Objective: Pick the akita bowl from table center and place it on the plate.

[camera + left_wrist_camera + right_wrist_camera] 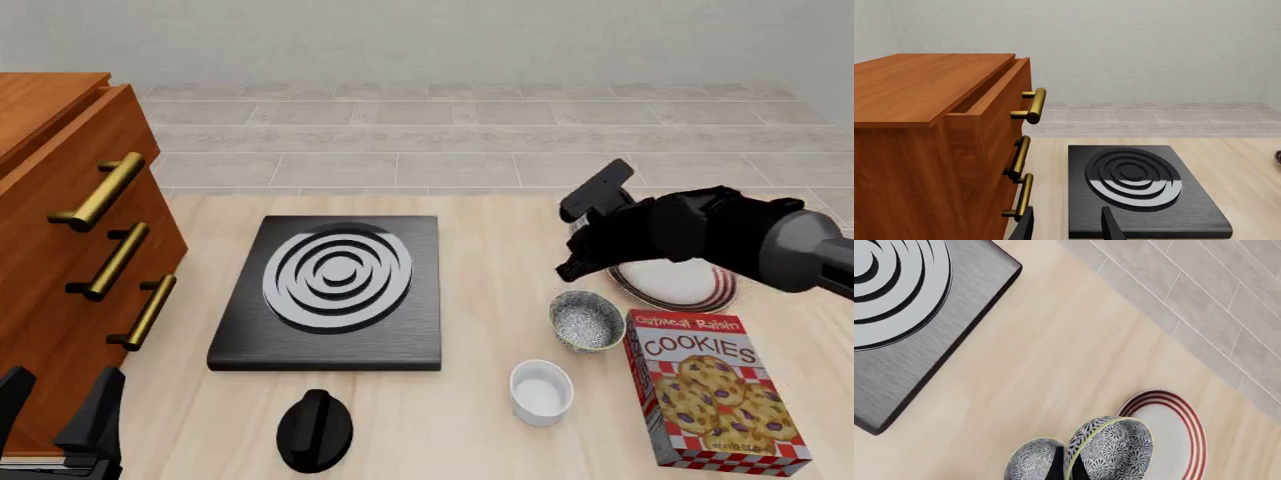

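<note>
Right of centre in the front view, above the surface: the right arm (694, 235) reaches over the far rim of the plate (694, 290), hiding much of it.
Right claw: the right claw (1066, 468) is clamped on the rim of the akita bowl (1111, 447), one dark finger on each side of the wall.
Akita bowl: lifted and tipped on its edge in the right wrist view, its patterned inside facing the camera. It hangs beside the plate's red-striped rim (1167, 435) and partly over it. In the front view it is hidden behind the arm.
Look-alike bowl: a second speckled bowl (585, 318) stands on the surface, just left of the plate and below it in the frame. The wrist view shows it (1031, 460) next to the held one.
Left claw: the left claw (1067, 230) has its fingers spread with nothing between them. It sits at the lower left corner of the front view (60, 415), well apart from the task's things.
Other things: a white cup (541, 390) and a cookie box (707, 395) at lower right, a black hob (334, 290) at centre, a wooden drawer chest (67, 250) at left.
Done so far: by my reading, the grasp and lift are complete and the carry is nearly finished.
Left to do: centre the bowl over the plate, level it, lower it onto the white middle, then let go.
Risk: the bowl's tilt could make it land on its side.
</note>
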Action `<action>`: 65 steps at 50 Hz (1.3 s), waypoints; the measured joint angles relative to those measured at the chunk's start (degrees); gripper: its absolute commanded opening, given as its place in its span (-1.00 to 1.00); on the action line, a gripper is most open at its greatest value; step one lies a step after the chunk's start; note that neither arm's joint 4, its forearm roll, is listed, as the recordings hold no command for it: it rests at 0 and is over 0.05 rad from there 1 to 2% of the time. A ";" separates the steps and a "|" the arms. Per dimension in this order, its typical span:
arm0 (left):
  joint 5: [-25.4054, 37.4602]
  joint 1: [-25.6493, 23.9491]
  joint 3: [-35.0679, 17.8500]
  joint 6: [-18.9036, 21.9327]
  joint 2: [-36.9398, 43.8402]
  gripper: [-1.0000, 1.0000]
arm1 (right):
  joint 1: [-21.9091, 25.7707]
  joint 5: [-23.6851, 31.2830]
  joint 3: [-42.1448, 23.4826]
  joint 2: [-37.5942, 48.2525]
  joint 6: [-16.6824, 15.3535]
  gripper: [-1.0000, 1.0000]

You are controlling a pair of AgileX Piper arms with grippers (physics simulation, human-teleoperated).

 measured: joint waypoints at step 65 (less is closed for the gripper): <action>0.01 0.00 0.00 0.00 -0.01 1.00 | -16.41 -6.93 0.64 7.62 -1.89 -1.00</action>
